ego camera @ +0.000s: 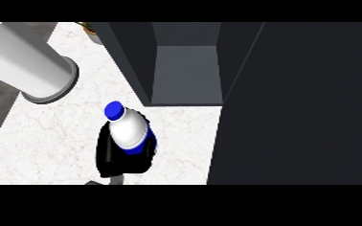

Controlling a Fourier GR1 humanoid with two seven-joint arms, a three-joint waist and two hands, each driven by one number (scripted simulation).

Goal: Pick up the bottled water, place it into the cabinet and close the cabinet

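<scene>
Bottled water (pixel 129 128) sits low in the head view, just in front of the open cabinet (pixel 185 67), white-bodied with a blue cap (pixel 114 109) tipped toward the upper left and a blue band showing down its right side. Judgement: a small filled plastic bottle, moderately weighty for its size, stiff enough to take a squeeze, with a smooth rounded wall that could slide in the fingers; not fragile. Best hold looks to be round the middle of the body, below the shoulder, leaving the cap free. A black hand (pixel 126 159) is wrapped about the bottle's lower half, dark fingers visible on both sides of the body and beneath it, so it reads as closed round the bottle. Which arm it belongs to is not certain; it comes in left of centre, so I take it as the left hand. No second hand shows. Whether the bottle's base touches the marble counter (pixel 56 139) is hidden by the hand. Cabinet interior shows a grey shelf, its dark door (pixel 290 105) swung wide at right. A grey cylinder (pixel 32 64) lies upper left, well apart.
</scene>
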